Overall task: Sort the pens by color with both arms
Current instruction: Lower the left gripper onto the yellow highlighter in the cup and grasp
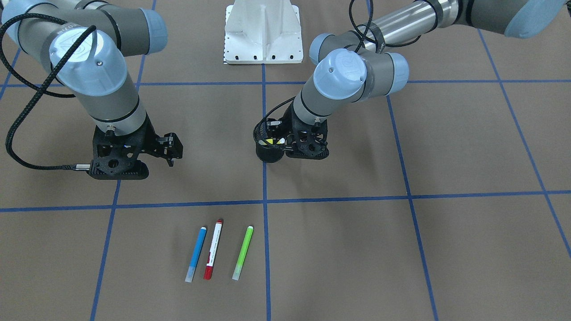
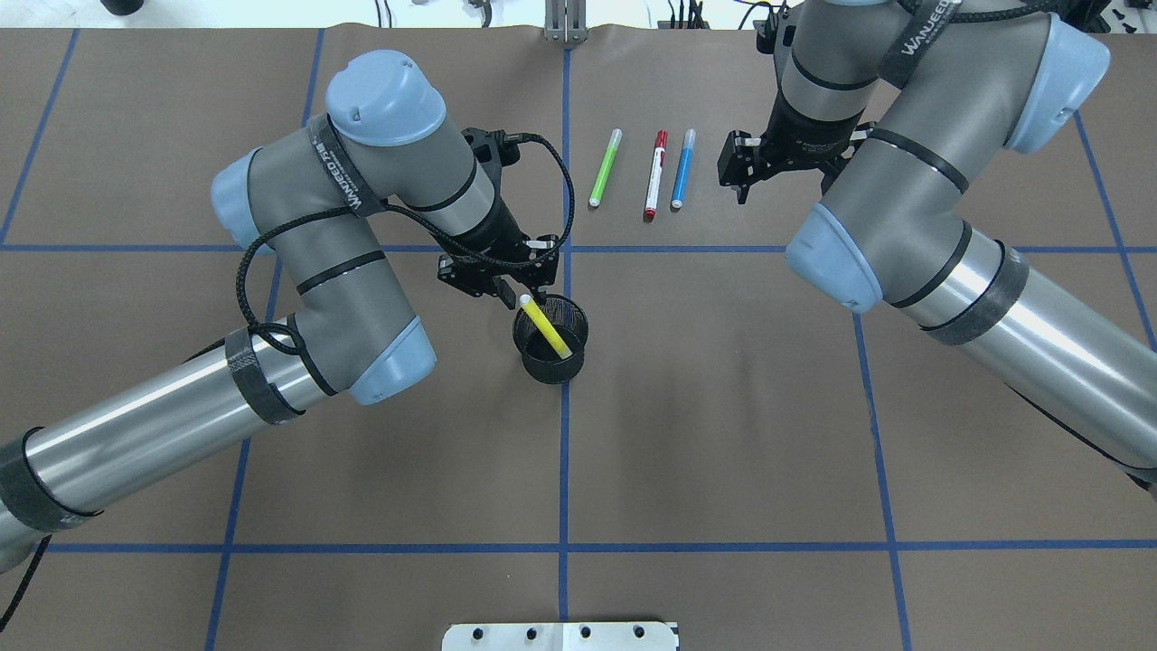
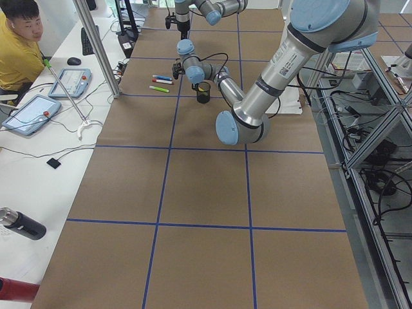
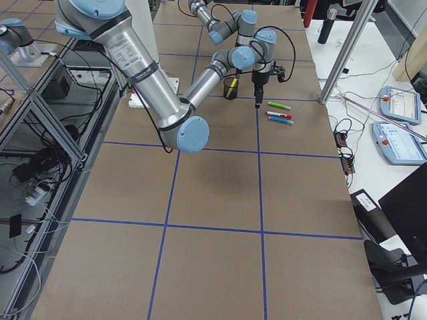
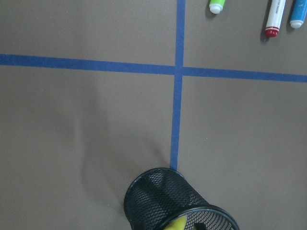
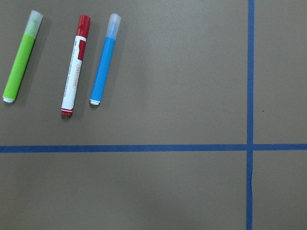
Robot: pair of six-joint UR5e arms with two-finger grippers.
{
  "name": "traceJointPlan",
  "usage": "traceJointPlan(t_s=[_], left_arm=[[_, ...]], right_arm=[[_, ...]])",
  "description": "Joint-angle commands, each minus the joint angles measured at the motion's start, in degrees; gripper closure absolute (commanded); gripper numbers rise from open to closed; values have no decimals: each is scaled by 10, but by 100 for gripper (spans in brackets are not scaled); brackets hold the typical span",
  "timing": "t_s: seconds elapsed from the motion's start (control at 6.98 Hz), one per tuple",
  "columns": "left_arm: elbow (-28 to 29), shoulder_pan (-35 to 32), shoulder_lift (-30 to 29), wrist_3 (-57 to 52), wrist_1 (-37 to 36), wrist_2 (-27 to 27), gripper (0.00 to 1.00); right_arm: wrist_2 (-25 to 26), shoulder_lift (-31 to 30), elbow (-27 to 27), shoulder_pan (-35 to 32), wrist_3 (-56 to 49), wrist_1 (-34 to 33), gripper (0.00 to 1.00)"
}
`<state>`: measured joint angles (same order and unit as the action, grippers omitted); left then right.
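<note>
Pens: I see the yellow pen [image 2: 545, 327] leaning in the mesh cup [image 2: 542, 371] mid-table [image 2: 723, 407], with my left gripper [image 2: 517, 291] spread just above it. The green pen [image 2: 605, 169], red-capped pen [image 2: 655, 174] and blue pen [image 2: 683, 169] lie parallel near the far edge. My right gripper [image 2: 737, 185], open and empty, hovers beside the blue one.

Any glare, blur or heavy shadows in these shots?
Overhead exterior: sharp, even light, soft shadows on the brown paper table. Right wrist-mounted: crisp; lime green marker pen, red-capped white marker pen and blue marker pen throw faint shadows. Left wrist-mounted: black mesh cup cropped.
</note>
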<state>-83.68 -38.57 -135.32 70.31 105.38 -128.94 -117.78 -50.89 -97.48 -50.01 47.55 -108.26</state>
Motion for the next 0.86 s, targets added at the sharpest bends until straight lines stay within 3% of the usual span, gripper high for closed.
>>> traceJointPlan(t_s=[0.0, 0.14, 0.72], left_arm=[[0, 1, 0, 0, 0, 0, 59], [0, 1, 0, 0, 0, 0, 64], [0, 4, 1, -1, 2, 0, 65]], right_arm=[[1, 0, 0, 1, 0, 1, 1], [1, 0, 1, 1, 0, 2, 1], [1, 0, 1, 3, 0, 2, 1]])
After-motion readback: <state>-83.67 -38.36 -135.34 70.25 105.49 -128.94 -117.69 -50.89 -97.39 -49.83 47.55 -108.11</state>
